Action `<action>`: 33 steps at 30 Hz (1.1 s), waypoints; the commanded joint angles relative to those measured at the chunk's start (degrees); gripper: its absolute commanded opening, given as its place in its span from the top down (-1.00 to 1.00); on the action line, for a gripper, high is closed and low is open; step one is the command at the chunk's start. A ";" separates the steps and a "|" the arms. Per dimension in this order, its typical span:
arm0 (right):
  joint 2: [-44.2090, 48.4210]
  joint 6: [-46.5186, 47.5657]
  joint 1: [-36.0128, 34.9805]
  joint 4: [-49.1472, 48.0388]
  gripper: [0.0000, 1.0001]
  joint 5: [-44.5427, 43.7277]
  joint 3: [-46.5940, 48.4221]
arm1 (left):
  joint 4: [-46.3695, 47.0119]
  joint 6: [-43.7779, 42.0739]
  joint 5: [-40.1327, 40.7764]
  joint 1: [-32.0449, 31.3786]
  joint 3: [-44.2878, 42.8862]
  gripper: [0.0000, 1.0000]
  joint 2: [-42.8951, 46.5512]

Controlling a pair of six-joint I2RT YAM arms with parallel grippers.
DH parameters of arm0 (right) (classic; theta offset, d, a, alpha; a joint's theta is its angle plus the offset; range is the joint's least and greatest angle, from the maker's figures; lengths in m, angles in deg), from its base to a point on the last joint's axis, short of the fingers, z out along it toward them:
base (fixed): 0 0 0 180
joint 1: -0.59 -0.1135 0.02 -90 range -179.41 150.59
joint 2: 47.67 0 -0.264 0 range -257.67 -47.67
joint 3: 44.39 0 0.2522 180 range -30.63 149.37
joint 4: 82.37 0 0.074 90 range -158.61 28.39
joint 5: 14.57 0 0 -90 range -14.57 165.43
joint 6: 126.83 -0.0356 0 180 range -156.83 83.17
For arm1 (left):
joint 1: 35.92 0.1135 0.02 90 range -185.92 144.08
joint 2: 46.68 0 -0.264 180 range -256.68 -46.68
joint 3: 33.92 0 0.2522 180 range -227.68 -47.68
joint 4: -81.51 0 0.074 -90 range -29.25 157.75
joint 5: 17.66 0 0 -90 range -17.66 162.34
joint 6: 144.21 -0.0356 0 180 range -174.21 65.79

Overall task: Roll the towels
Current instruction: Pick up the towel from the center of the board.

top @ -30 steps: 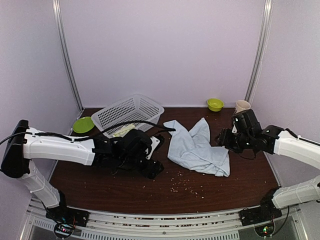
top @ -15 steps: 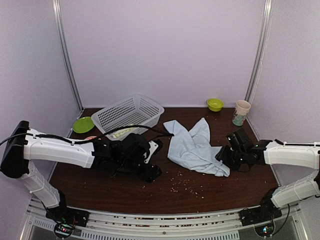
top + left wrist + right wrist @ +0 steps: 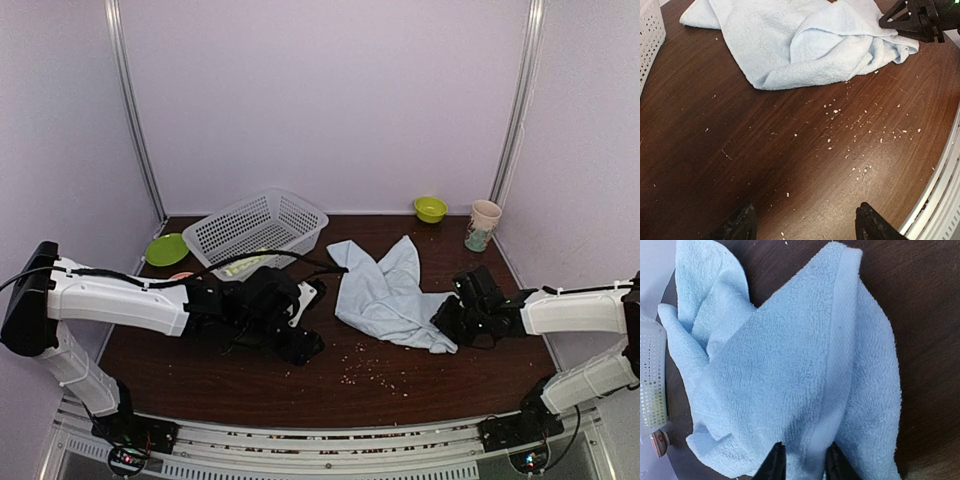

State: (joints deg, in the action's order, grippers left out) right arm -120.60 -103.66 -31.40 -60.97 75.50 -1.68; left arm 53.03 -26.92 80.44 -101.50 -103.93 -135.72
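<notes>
Pinching a ridge of cloth between its narrow-set fingers, the right gripper (image 3: 447,322) grasps the pale blue towel (image 3: 385,295) at the towel's near right corner, low against the bench (image 3: 200,370). The right wrist view shows the terry folded over itself, with a hemmed edge running down toward the fingers (image 3: 776,465). The towel lies crumpled right of the bench's middle (one pointed end reaches toward the far edge).

The left gripper (image 3: 300,345) hangs released over bare wood left of centre, its fingers (image 3: 742,222) well apart with nothing between them. White crumbs (image 3: 375,370) are scattered on the wood between it and the towel.

The lime-green towel (image 3: 240,266) shows only as a sliver just behind the left arm, at the near side of the white mesh basket (image 3: 262,222). A green plate (image 3: 165,249) sits at the far left corner, and a green bowl (image 3: 431,208) and a cup (image 3: 484,222) sit near the far right corner.
</notes>
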 commanded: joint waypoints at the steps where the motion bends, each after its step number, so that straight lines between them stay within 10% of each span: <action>1: 0.47 -0.77 0.30 -2.56 0.61 0.61 -0.46 | 1.54 0.90 -0.36 0.19 -0.24 -0.37 0.71; 4: 3.08 -0.32 0.07 -0.97 1.00 0.37 0.09 | 1.24 1.35 0.02 0.19 -0.54 -0.37 0.65; 9: 9.23 8.83 -4.19 2.18 1.00 2.22 9.06 | -0.37 3.88 6.23 0.19 0.13 -0.36 3.94; 16: -0.74 25.70 -15.64 13.07 1.00 26.61 50.26 | -8.06 7.29 24.77 0.19 0.71 -0.38 18.22; 21: 3.20 31.46 -21.27 18.57 1.00 26.58 71.73 | -11.07 6.27 30.65 0.20 1.10 -0.41 29.72; 33: 30.84 38.18 -14.97 31.57 1.00 0.87 48.43 | -6.92 4.81 24.89 0.19 6.56 -0.45 31.95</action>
State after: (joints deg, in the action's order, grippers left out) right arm -93.10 -68.23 -48.08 -39.62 88.40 54.89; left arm 42.49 -20.93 109.75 -101.48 -99.10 -100.66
